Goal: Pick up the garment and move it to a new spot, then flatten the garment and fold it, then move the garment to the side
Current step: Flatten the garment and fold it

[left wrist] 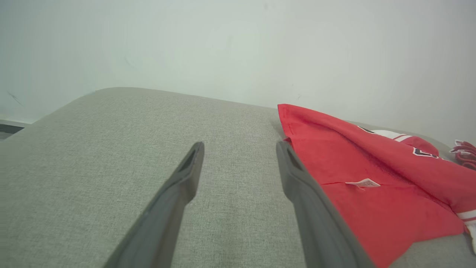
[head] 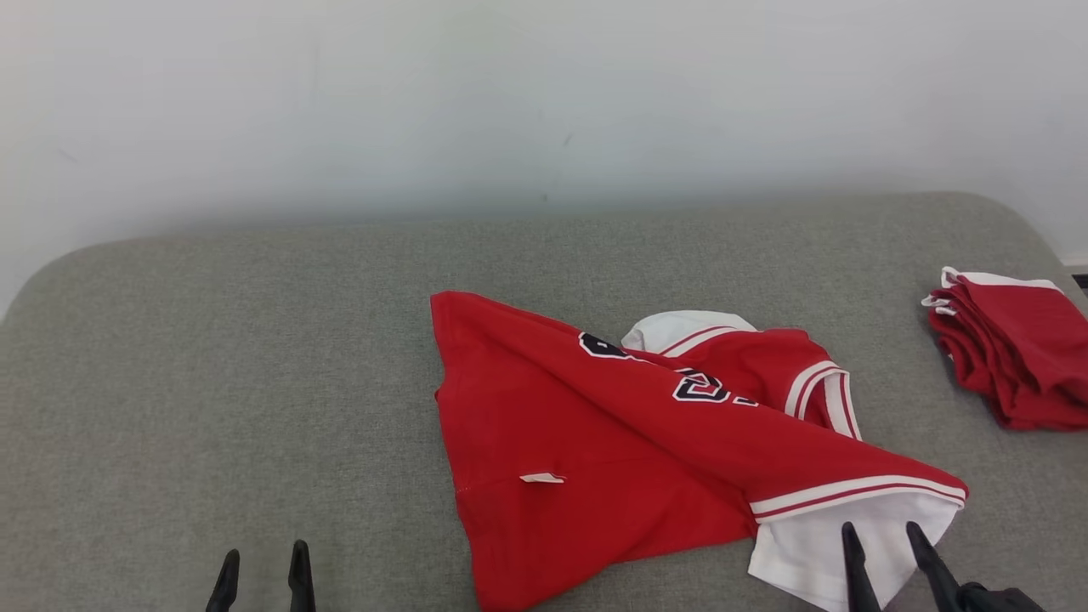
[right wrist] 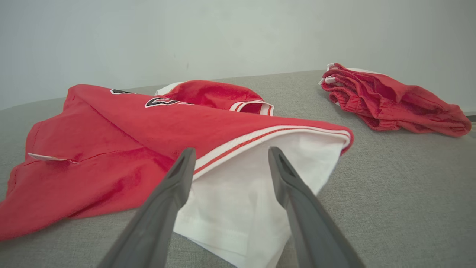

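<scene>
The garment [head: 612, 442] is a red jersey with white sleeves, striped trim and dark lettering, lying crumpled on the grey cushion [head: 255, 357]. My right gripper [head: 884, 535] is open at the lower right, its fingers over the white sleeve; in the right wrist view the garment [right wrist: 111, 149] spreads ahead and my right gripper [right wrist: 230, 156] stands open above the white cloth. My left gripper [head: 263, 561] is open at the lower left, over bare cushion, well left of the garment. In the left wrist view the open left gripper [left wrist: 240, 149] has the garment [left wrist: 372, 178] just to its right.
A folded pile of red clothes [head: 1011, 357] lies at the cushion's right edge, also in the right wrist view as the red pile [right wrist: 390, 100]. A pale wall [head: 510, 102] rises behind the cushion. Bare cushion stretches left of the garment.
</scene>
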`<state>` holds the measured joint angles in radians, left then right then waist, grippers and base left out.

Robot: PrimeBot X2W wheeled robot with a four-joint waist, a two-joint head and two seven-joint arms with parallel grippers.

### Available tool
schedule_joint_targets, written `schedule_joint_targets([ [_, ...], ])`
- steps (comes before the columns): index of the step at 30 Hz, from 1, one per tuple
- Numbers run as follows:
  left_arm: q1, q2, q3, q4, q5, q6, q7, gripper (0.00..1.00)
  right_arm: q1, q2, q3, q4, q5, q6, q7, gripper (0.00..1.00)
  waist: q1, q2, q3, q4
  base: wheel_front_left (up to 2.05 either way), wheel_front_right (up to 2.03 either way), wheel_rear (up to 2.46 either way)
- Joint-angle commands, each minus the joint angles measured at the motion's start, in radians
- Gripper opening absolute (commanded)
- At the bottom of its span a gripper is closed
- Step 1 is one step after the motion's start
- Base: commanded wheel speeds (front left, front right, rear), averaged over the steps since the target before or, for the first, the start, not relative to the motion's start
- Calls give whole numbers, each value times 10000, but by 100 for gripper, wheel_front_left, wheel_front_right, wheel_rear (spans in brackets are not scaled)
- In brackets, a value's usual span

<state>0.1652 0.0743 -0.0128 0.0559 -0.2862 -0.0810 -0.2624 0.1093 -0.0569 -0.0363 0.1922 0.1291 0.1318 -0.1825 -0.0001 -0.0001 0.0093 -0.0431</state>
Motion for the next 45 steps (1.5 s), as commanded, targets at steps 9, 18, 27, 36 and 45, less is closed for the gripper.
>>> schedule_joint_targets([
  [9, 228, -198, 307, -78, 309, -247, -33, 100, 106, 63, -1370, -106, -167, -26, 502, 100, 1, 1, -172, 120, 0, 0, 0],
  [18, 135, -243, 422, -199, 364, -391, -33, 100, -322, 66, -1514, 104, 46, -26, 1600, 100, 1, 1, -56, 68, 0, 0, 0],
  [27, 173, -244, 425, -201, 318, -444, -33, 100, -761, 64, -1827, 484, 291, -26, 2219, 100, 1, 1, -7, 236, 0, 0, 0],
  [36, 164, -247, 527, -160, 295, -486, -33, 100, -1225, 64, -1807, 593, 142, -26, 2138, 24, 1, 1, 104, 291, 0, 0, 0],
  [45, 69, -246, 490, -81, 281, -482, -33, 100, -2471, -134, -1956, 310, 267, -27, 2174, 0, 1, 1, 278, 332, 0, 0, 0],
])
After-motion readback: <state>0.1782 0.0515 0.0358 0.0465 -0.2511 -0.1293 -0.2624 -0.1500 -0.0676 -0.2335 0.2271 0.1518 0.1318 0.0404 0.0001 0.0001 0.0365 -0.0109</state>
